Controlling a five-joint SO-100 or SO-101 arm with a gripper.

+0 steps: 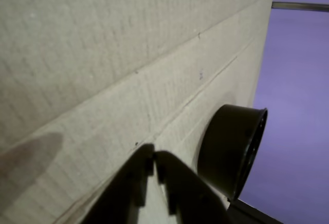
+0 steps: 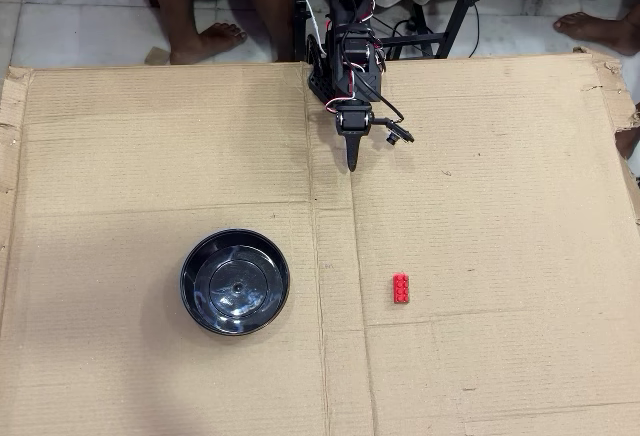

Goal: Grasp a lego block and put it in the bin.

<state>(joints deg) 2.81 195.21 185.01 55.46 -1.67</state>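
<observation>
The red lego block (image 2: 401,288) lies flat on the cardboard, right of centre in the overhead view; it is out of the wrist view. The black bowl (image 2: 235,281), the bin, stands empty at the lower left of centre; in the wrist view it shows on its side at the lower right (image 1: 231,149). My gripper (image 2: 352,164) is near the arm's base at the top centre, well away from both the block and the bowl. Its fingers meet at the tips with nothing between them, as the wrist view (image 1: 153,154) shows.
A large cardboard sheet (image 2: 500,206) covers the floor, with fold creases running across it. Bare feet and legs of people (image 2: 205,41) and stand legs sit beyond the top edge. A camera on a short bracket sticks out beside the gripper.
</observation>
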